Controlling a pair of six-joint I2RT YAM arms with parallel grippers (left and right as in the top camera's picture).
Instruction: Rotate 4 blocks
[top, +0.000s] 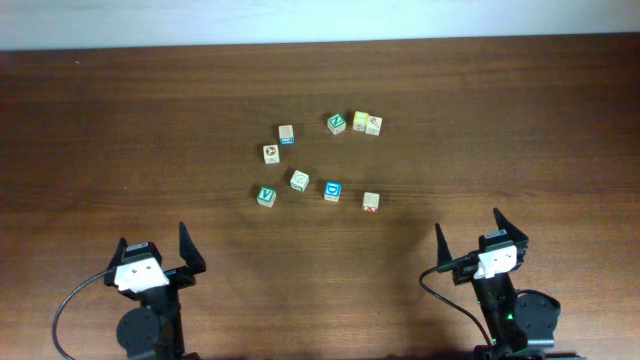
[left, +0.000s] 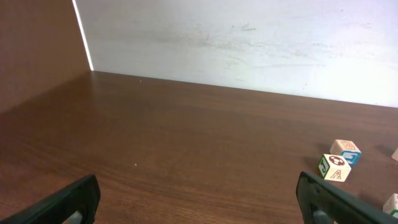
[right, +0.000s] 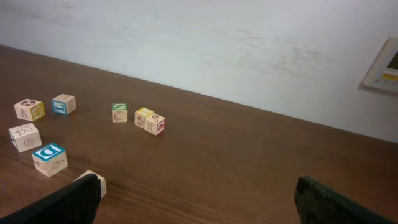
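Several pale-wood blocks lie mid-table, well ahead of both grippers. Nearest the arms are a green V block, a green-patterned block, a blue D block and a red-orange block. In the right wrist view the red-orange block peeks out behind the left finger. Another green-topped block sits farther back. My left gripper is open and empty near the front edge. My right gripper is open and empty too.
A yellow-faced cube touches a red-marked cube at the back. A cube with a brown round mark and a blue-sided cube sit left of them. A pale wall borders the table's far edge.
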